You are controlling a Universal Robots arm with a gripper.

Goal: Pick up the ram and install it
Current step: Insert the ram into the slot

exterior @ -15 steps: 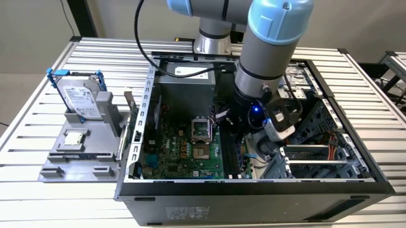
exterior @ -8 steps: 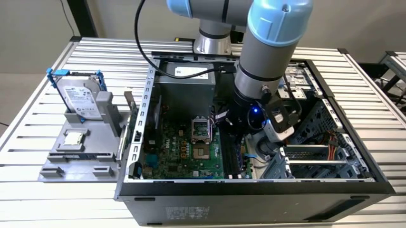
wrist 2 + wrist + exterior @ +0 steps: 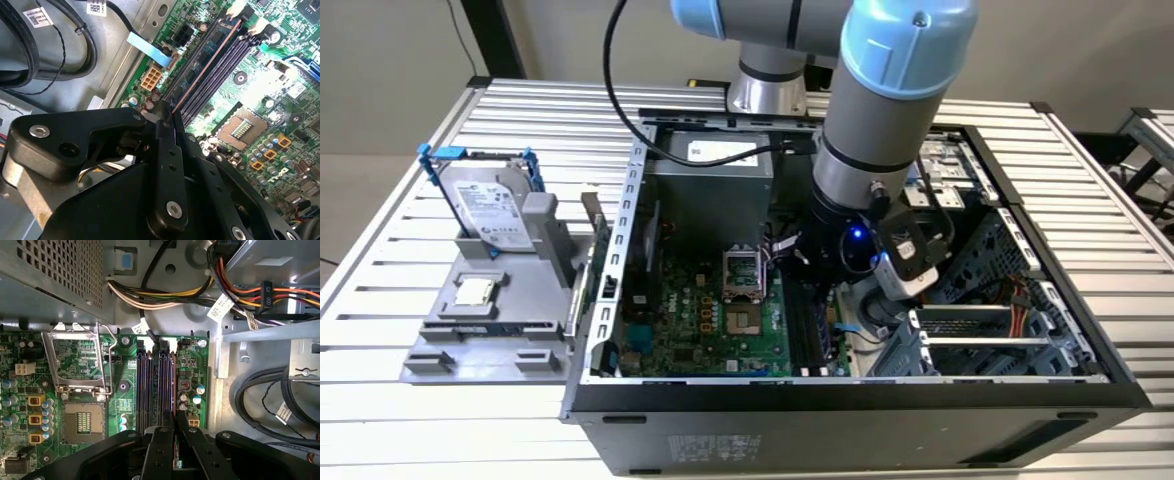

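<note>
Arm [image 3: 881,130] reaches into open computer case [image 3: 854,400] over green motherboard [image 3: 707,320].

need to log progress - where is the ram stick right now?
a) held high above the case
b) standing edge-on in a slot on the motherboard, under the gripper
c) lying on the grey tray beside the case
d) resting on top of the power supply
b: in both wrist views the ram stands edge-on along a memory slot on the motherboard, with the gripper right at its near end inside the case.

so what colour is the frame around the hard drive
Blue, clearest in the exterior view: the hard drive stands upright in its blue frame.
</note>
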